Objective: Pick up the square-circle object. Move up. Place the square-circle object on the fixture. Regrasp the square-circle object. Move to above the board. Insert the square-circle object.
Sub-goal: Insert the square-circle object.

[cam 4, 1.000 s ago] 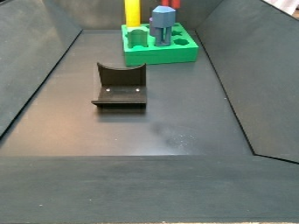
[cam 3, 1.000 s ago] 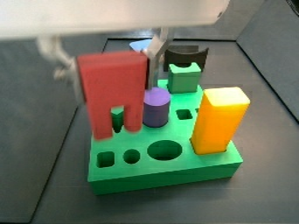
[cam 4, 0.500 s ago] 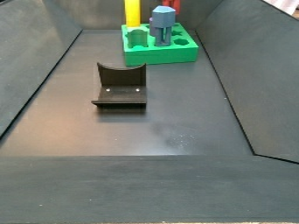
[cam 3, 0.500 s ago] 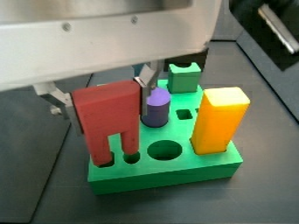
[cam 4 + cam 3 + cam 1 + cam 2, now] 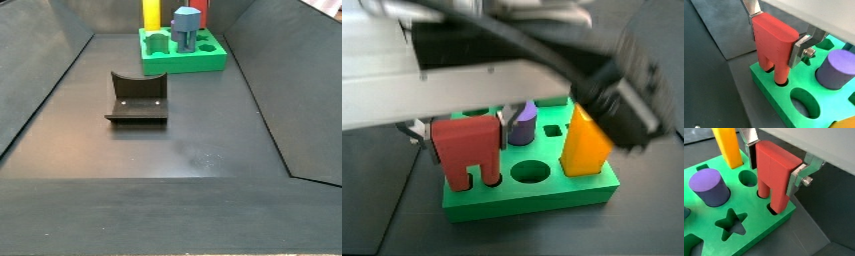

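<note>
We hold the square-circle object (image 5: 774, 42), a red block with two legs, clenched between the silver plate fingers (image 5: 749, 139) of the gripper (image 5: 774, 163) at a corner of the thick bright green board (image 5: 771, 92), with its leg tips entering the small holes. We judge jamming the main risk: a slight tilt would wedge a leg on a hole rim. The purple cylinder (image 5: 708, 186) and yellow bar (image 5: 727, 145) stand near, so room is tight inboard and open past the board's edge; the black notched fixture (image 5: 138, 97) sits well apart.

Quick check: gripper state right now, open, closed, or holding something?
Gripper: closed on the red square-circle object, its two legs entering holes at the corner of the green board.
</note>
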Controlling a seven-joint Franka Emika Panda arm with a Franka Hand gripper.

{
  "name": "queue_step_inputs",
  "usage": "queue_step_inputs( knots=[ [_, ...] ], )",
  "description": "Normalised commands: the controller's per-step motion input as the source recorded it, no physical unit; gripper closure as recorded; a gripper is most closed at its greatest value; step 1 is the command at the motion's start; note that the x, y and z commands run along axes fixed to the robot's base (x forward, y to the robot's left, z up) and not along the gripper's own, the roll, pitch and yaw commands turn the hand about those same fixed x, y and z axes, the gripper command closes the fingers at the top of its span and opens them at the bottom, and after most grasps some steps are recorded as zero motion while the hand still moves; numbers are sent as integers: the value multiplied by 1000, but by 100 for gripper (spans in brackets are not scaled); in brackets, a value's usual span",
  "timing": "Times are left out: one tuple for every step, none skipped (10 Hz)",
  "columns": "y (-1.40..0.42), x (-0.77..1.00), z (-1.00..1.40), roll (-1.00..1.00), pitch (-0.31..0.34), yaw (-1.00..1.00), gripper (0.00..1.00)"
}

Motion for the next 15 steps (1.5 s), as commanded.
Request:
queue_step_inputs(
  knots=[
    [6, 26, -149, -83, 0, -74, 100],
    [11, 0, -237, -103, 0, -89, 100],
    [131, 0, -229, 0, 0, -326, 100],
    [66, 0, -357, -49, 0, -369, 100],
    [54, 0, -294, -79, 0, -349, 100],
    [0, 3, -397, -199, 0, -251, 100],
    [20, 0, -394, -361, -91, -123, 100],
    [14, 106, -320, -390, -90, 0, 100],
    [0, 86, -357, -350, -123, 11, 100],
    [0, 54, -343, -300, -187, 54, 100],
    [0, 31, -449, -193, -203, 83, 100],
    [-11, 0, -651, -69, -186, 63, 100],
    [-43, 0, -777, 0, -167, 54, 100],
    [-100, 0, -549, 123, -140, 0, 100],
    [-23, 9, -134, -71, -160, 0, 100]
  ],
)
